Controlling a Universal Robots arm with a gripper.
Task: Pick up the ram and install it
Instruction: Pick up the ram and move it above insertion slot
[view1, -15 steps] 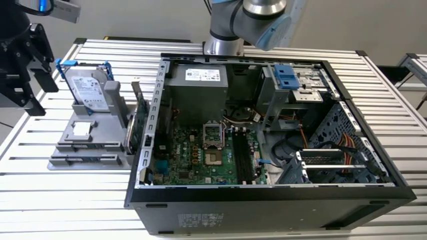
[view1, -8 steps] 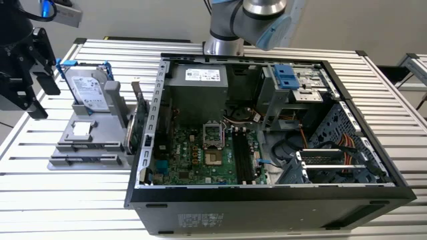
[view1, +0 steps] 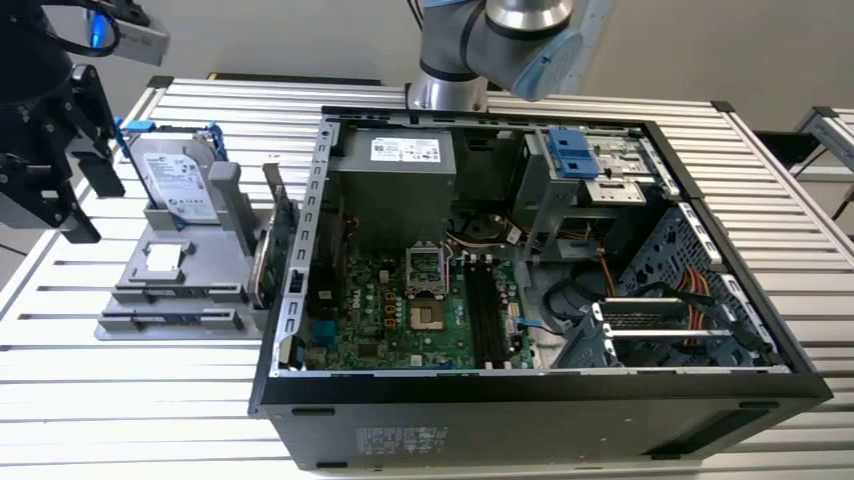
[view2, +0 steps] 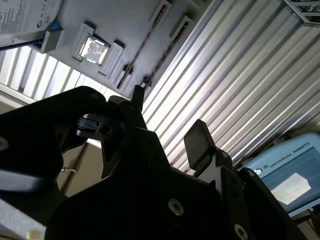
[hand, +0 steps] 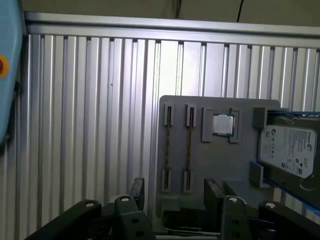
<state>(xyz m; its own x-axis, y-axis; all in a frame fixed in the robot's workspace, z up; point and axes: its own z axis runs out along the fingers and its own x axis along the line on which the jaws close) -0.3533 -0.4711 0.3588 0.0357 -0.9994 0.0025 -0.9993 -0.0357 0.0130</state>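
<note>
A: Where is the ram?

B: In the first wrist view the ram (hand: 168, 150) stands on edge in a slot of the grey holder (hand: 220, 165). A twin stick (hand: 189, 150) sits in the slot just beside it. Both are thin and dark.

A: What else is on that holder?

B: A square silver chip (hand: 222, 125) next to the sticks, then a hard drive (hand: 289, 149) with blue rails at the end. In the exterior view the holder lies on the slatted metal counter (view1: 134, 400), to the exterior view's left of the open computer case (view1: 534, 410). A green card (view1: 274, 260) stands on edge just beside the case wall.

A: And the tool?

B: The tool (hand: 175, 192) has its two black fingers (hand: 137, 187) spread apart with nothing between them. The second wrist view shows the same gap. It hangs over the counter near the holder, apart from the sticks.

A: So the ram is outside the case?

B: Yes, it's in the holder. The motherboard (view1: 400, 300) lies in plain view inside the case, and the arm (view1: 501, 35) rises behind it.
</note>
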